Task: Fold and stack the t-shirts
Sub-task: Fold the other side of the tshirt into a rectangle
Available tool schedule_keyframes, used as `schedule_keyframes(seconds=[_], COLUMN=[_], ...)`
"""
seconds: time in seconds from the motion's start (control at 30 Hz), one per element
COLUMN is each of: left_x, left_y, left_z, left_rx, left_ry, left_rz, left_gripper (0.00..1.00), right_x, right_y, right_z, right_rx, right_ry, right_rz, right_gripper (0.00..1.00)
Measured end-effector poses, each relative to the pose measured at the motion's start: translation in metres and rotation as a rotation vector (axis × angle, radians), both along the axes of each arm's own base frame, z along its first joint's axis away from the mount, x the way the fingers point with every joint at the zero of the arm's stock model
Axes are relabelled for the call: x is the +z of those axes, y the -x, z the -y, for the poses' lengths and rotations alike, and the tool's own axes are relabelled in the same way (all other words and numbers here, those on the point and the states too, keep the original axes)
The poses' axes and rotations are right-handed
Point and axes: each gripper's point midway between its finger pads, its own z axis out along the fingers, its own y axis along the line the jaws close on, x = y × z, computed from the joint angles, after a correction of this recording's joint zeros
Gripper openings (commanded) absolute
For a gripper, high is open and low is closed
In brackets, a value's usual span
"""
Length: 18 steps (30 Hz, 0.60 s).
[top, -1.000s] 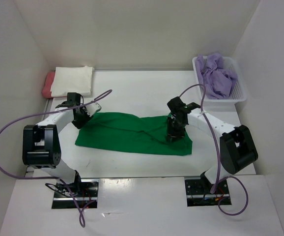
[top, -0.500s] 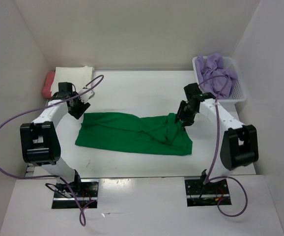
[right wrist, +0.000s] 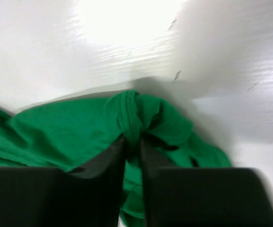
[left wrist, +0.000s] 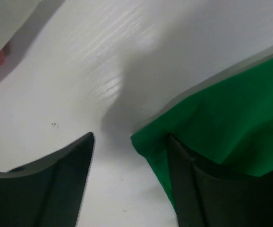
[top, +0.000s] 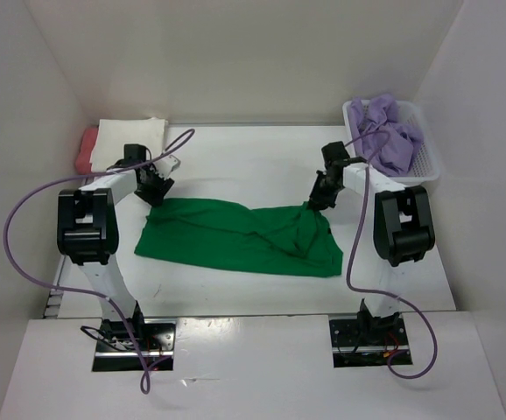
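A bright green t-shirt [top: 235,236] lies spread, roughly folded, in the middle of the table. My left gripper [top: 158,185] is open at its far left corner; in the left wrist view that green corner [left wrist: 221,118] lies just inside the right finger [left wrist: 198,189], and nothing is gripped. My right gripper [top: 317,201] is shut on a bunched fold of the green t-shirt [right wrist: 56,132] at its far right corner, the cloth pinched between the fingertips [right wrist: 122,142]. A folded cream-white t-shirt [top: 129,143] sits on a salmon-red one [top: 86,149] at the far left. A lavender t-shirt [top: 384,131] is crumpled in the basket.
The white mesh basket [top: 428,166] stands at the far right corner against the wall. White walls enclose the table on three sides. Purple cables loop from both arms above the table's left and right edges.
The left gripper opened, swung out left, then came back to the green shirt's far left corner. The right gripper moved from the shirt's middle-right to its far edge and closed on a fold.
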Motion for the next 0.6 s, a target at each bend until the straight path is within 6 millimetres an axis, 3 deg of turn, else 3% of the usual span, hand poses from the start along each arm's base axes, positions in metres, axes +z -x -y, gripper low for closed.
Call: schedule_keyframes(seconds=[0.03, 0.07, 0.1, 0.2, 0.47, 0.6], left_x=[0.000, -0.001, -0.002, -0.006, -0.006, -0.005], left_y=[-0.001, -0.002, -0.002, -0.002, -0.003, 0.000], left_z=[0.003, 0.005, 0.008, 0.013, 0.005, -0.009], left_rx=[-0.007, -0.013, -0.019, -0.031, 0.015, 0.080], left_ry=[0.001, 0.005, 0.007, 0.015, -0.013, -0.040], left_rz=[0.001, 0.002, 0.000, -0.007, -0.005, -0.011], left_gripper=[0.57, 0.48, 0.28, 0.02, 0.00, 0.00], right_x=[-0.002, -0.004, -0.004, -0.003, 0.010, 0.015], right_y=[-0.002, -0.004, -0.006, -0.015, -0.036, -0.046], right_z=[0.003, 0.008, 0.014, 0.033, 0.049, 0.054], right_rx=[-0.009, -0.022, -0.040, -0.093, -0.121, -0.126], right_ry=[-0.008, -0.012, -0.018, -0.037, -0.085, -0.114], right_rz=[-0.004, -0.006, -0.005, 0.009, 0.064, 0.083], right_gripper=[0.04, 0.00, 0.00, 0.00, 0.00, 0.13])
